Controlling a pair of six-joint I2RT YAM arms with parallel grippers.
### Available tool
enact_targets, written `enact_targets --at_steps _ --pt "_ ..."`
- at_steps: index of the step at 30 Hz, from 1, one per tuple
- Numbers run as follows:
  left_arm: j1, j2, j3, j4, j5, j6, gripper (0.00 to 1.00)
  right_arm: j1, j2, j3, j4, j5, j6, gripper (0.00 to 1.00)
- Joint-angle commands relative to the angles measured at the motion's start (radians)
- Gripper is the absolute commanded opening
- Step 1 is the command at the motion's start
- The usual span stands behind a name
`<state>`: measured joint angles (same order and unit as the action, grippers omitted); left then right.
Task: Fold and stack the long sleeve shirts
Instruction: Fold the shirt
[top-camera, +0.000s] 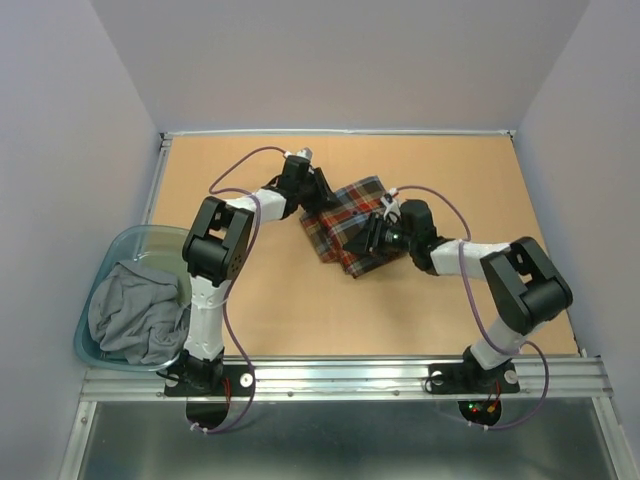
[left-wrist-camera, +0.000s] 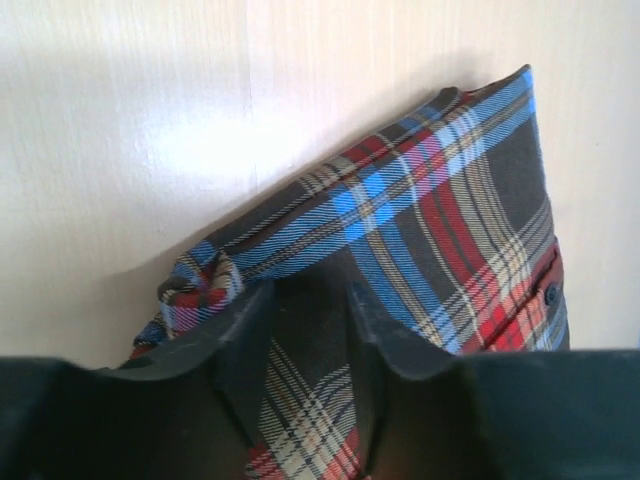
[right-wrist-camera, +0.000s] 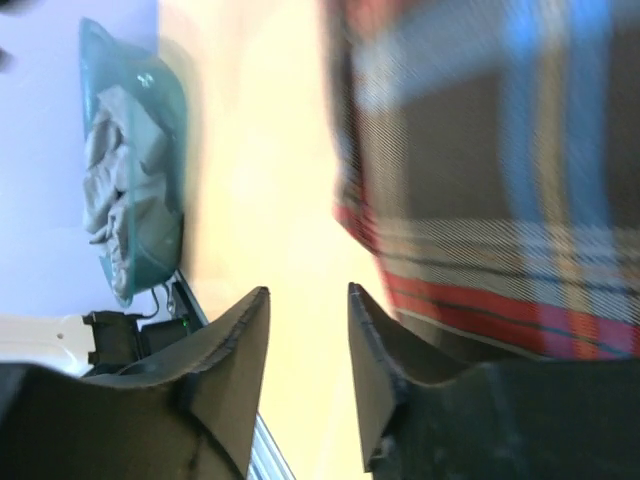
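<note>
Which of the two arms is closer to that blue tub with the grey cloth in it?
Left. The left arm rises right beside the tub, with the left tool out at the plaid shirt. The right arm stands across the table, the right tool at the shirt's other side.

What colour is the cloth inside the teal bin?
The cloth is plain grey, clearest in the top external view.
</note>
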<state>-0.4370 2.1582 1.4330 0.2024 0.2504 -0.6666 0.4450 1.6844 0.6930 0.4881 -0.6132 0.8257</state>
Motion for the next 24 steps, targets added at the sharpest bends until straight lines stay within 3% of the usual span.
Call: enact_targets --at_steps 1,4,10,18,24 --pt "0.000 -0.178 -0.016 -0.003 -0.063 0.056 0.57 -0.047 -0.144 0.138 -0.221 0.081 -0.163 0.45" --pt "-0.011 -0.325 -0.054 0.000 -0.062 0.036 0.72 -0.132 -0.184 0.146 -0.223 0.032 -0.131 0.45" --pt "-0.074 -0.443 -0.173 0.008 -0.080 0.022 0.76 -0.225 -0.161 0.102 -0.189 -0.054 -0.128 0.45" --pt "-0.163 -0.269 -0.221 0.087 -0.023 -0.042 0.71 -0.322 0.059 -0.099 0.171 -0.137 0.024 0.44" --pt "-0.149 -0.181 -0.290 0.134 0.013 -0.099 0.69 -0.382 0.152 -0.213 0.302 -0.195 0.056 0.42"
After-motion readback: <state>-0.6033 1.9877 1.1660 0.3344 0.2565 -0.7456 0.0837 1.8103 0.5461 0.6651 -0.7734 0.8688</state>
